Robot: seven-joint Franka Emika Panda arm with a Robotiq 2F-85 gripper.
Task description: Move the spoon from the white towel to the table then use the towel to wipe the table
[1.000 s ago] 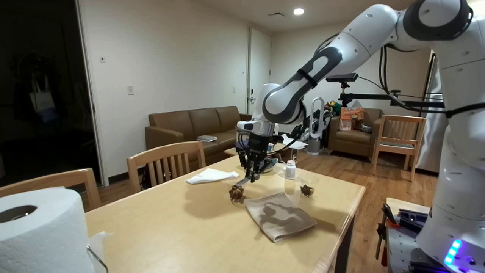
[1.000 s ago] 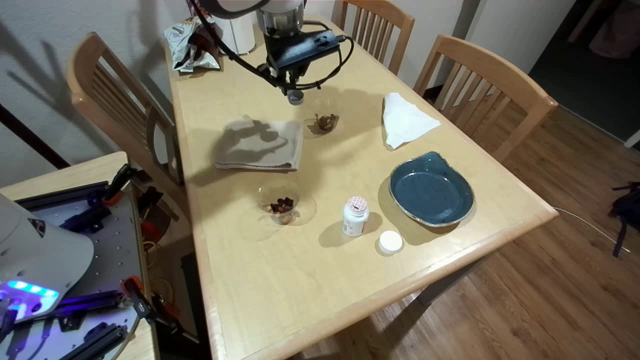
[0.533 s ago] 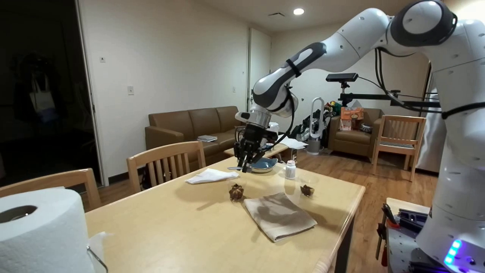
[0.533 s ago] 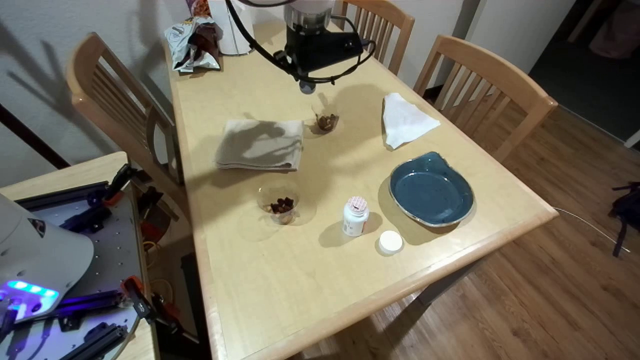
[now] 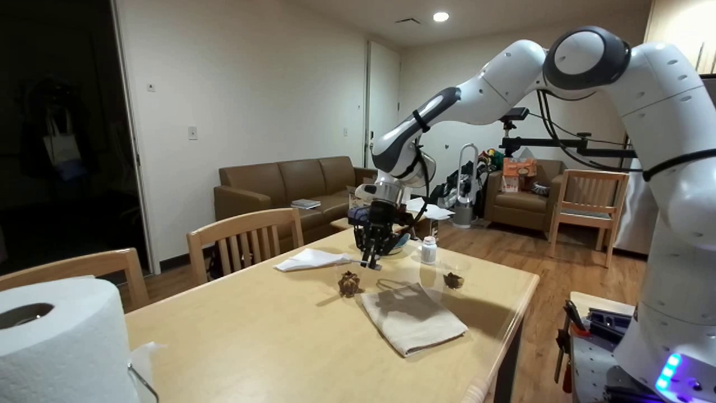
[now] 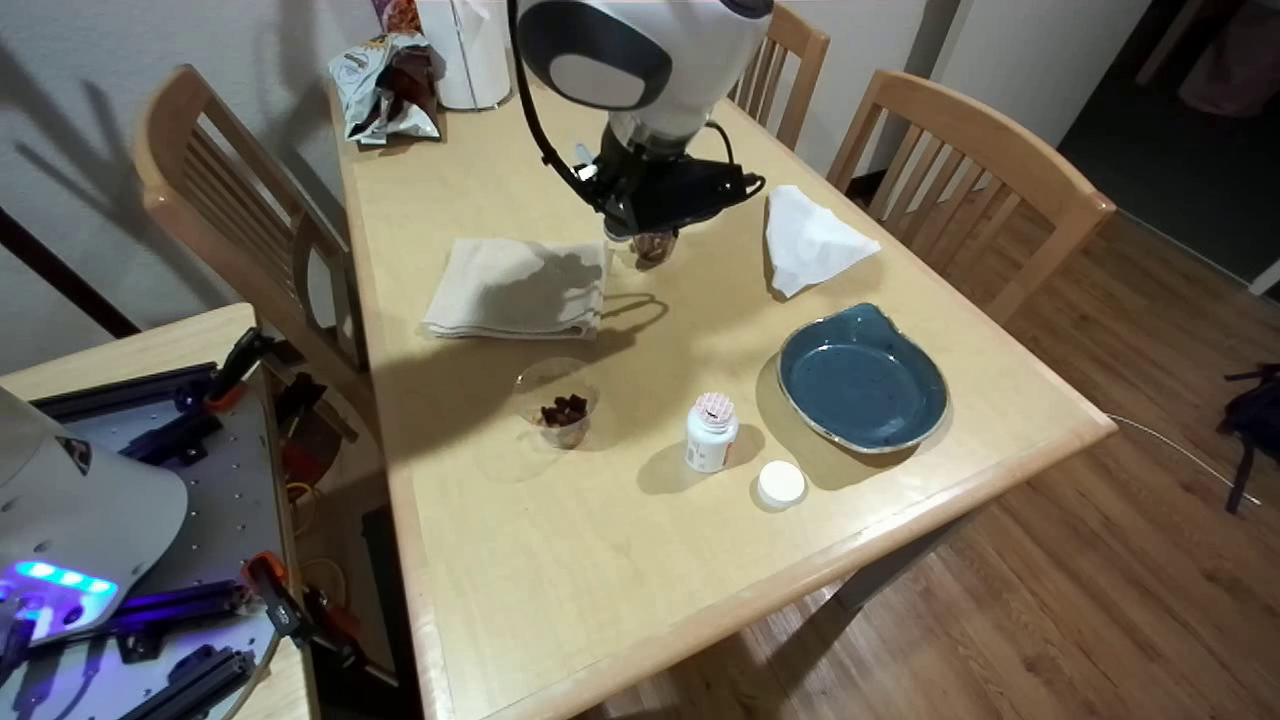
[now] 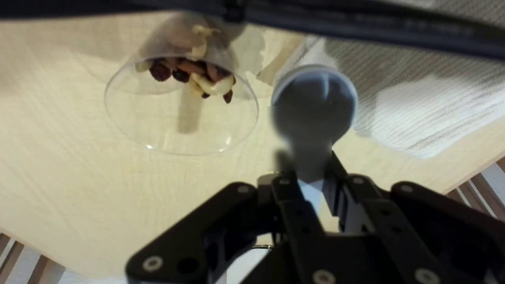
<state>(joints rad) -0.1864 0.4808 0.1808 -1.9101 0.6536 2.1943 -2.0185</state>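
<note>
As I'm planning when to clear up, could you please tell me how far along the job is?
Done: the spoon is off the white towel. In hand: the fingers hold it over the table, not yet set down. Left: placing it there, then wiping with the towel, which lies folded and ungripped.

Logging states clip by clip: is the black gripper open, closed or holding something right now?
Black two-fingered gripper: closed, holding the smooth greyish round-bowled spoon.

The white Panda arm (image 5: 492, 84) had an elbow (image 5: 582, 53) ringed dark grey; below it were black cables (image 5: 546, 115), blue lights (image 5: 668, 371) and a black Robotiq gripper (image 7: 309, 169) with pale screws (image 7: 152, 263).
</note>
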